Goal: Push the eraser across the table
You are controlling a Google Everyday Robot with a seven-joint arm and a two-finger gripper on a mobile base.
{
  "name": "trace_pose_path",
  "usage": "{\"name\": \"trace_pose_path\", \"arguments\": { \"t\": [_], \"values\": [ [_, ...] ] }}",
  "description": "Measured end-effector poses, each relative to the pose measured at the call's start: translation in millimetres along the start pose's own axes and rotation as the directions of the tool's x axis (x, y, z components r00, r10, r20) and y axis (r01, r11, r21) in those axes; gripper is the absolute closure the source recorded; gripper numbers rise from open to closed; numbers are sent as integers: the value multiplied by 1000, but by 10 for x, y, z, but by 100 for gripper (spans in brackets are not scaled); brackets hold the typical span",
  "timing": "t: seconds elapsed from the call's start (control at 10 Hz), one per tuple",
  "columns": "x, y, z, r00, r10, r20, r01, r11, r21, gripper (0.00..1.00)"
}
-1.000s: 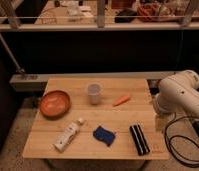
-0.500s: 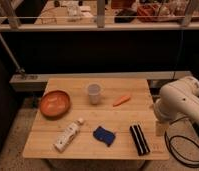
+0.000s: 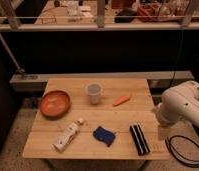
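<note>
The eraser [image 3: 139, 139], a black oblong block with a pale stripe along it, lies near the front right corner of the light wooden table [image 3: 128, 115]. My white arm [image 3: 183, 106] hangs just past the table's right edge. The gripper [image 3: 163, 131] points down at the arm's lower end, to the right of the eraser and apart from it. Nothing shows in it.
On the table are an orange bowl [image 3: 55, 103] at the left, a white cup [image 3: 94, 93] in the middle, a carrot [image 3: 121, 100], a white tube [image 3: 68, 136] and a blue lumpy piece [image 3: 103, 135]. A black cable [image 3: 185, 152] loops on the floor at the right. A dark ledge runs behind.
My arm has sunk a little beside the table's right edge. The eraser and the other things have not moved.
</note>
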State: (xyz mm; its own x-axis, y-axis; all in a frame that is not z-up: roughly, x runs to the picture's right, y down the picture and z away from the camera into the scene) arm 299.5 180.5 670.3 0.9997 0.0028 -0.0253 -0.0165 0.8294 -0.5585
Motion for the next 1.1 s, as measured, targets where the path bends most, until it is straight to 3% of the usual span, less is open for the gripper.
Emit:
{"name": "trace_pose_path", "arguments": {
  "t": [1.1],
  "values": [
    [87,374,81,999,-35,-19,34,999,-27,20]
  ]
}}
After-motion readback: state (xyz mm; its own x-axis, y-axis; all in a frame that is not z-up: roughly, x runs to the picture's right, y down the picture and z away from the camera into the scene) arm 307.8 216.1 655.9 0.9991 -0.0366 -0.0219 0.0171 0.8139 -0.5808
